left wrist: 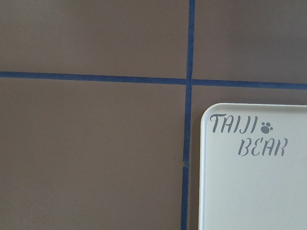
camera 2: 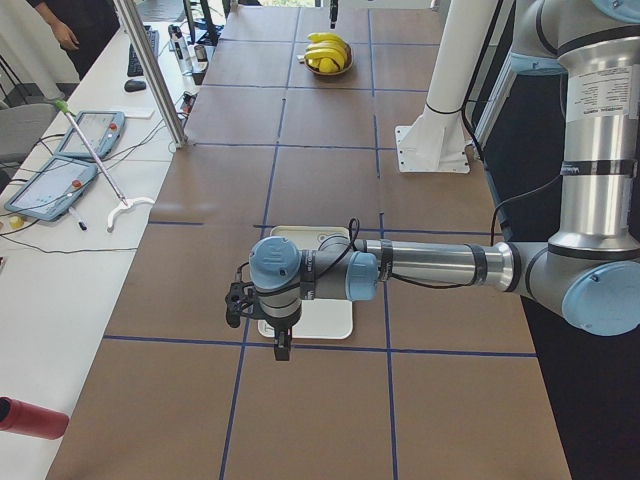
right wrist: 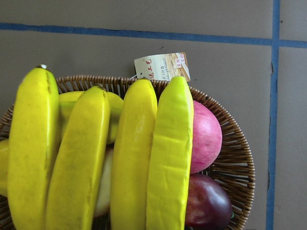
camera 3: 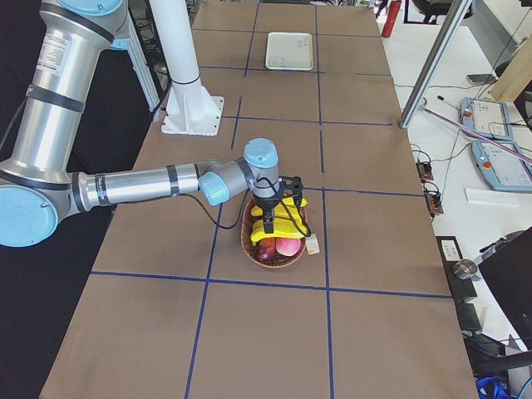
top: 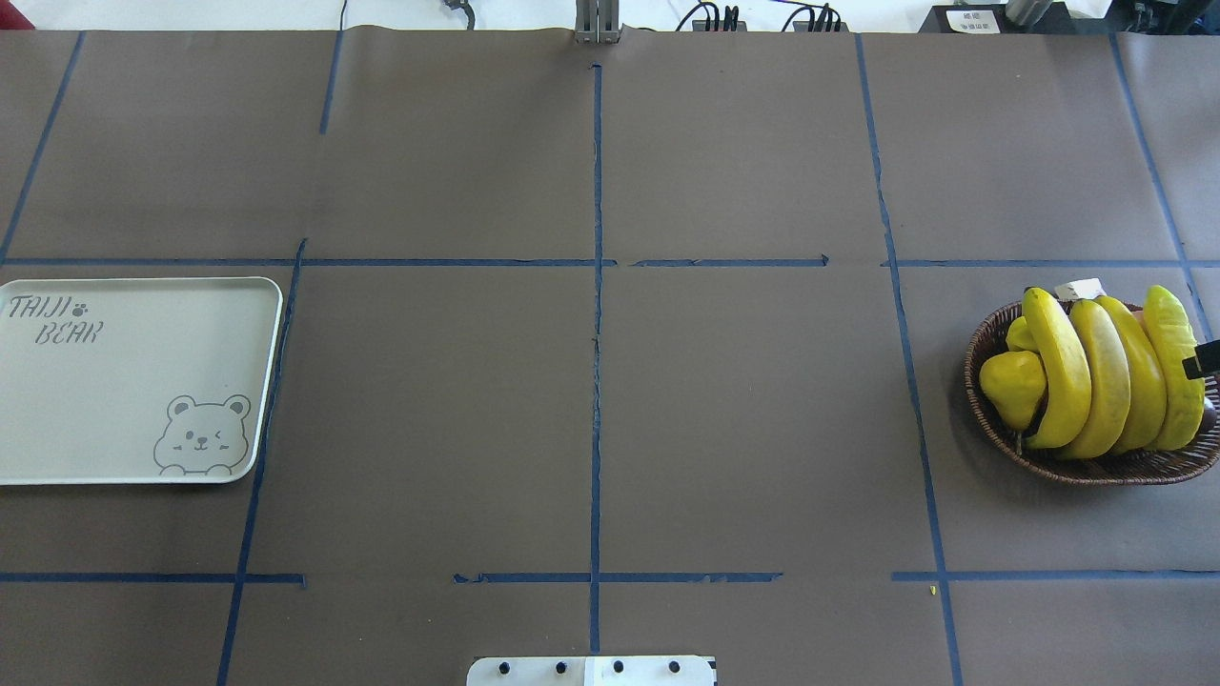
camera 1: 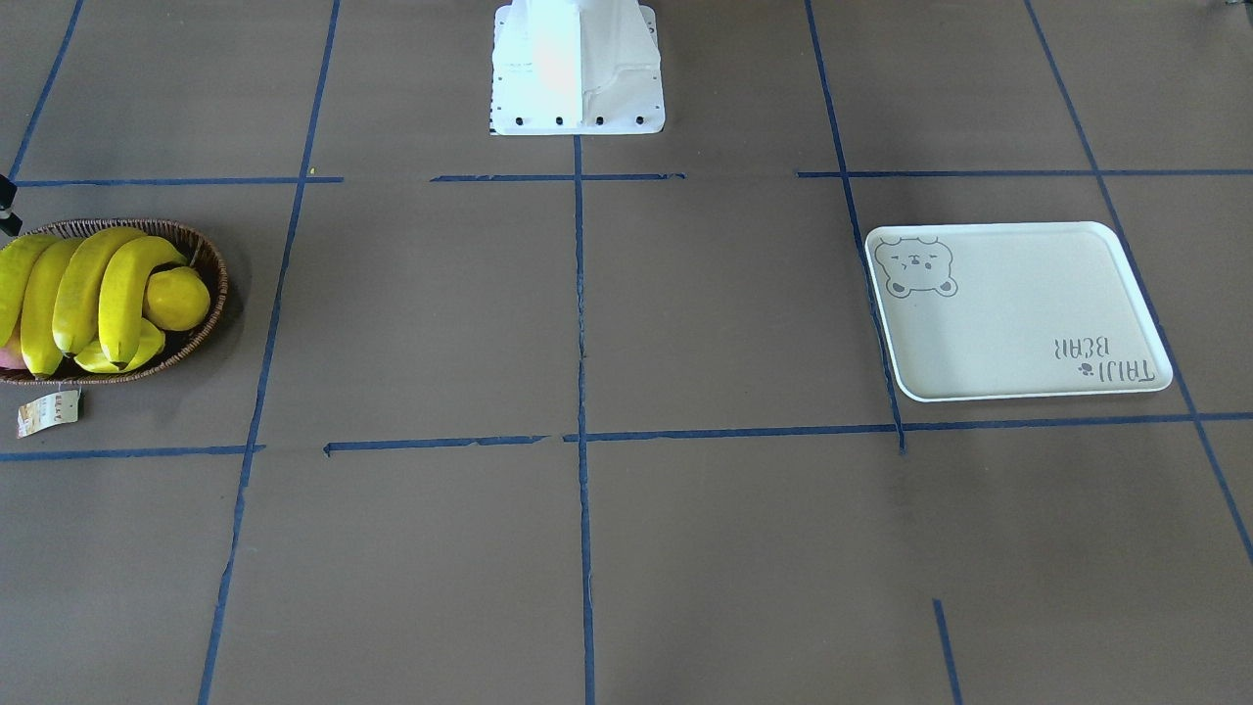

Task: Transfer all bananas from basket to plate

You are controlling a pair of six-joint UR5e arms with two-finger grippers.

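Bananas [right wrist: 129,158], four long bright-yellow ones, in brown wicker basket [right wrist: 237,163].
Likely light, slippery: grasp mid-length. Spread of left hand [camera 2: 283,350] and right hand [camera 3: 268,220]: cannot tell.

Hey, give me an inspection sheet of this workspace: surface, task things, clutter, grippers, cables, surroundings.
Surface: table covered in brown paper with a blue tape grid.
Job's things: four bananas, all in the basket; plate bare.
Clutter: apple, dark red fruit and yellow fruit in the basket; paper tag beside it.
Grippers: left gripper near the plate's corner; right gripper above the basket; open or shut cannot be told.
Cables: leads at the table's far edge.
Surroundings: teach pendants on a side bench; a person beyond.
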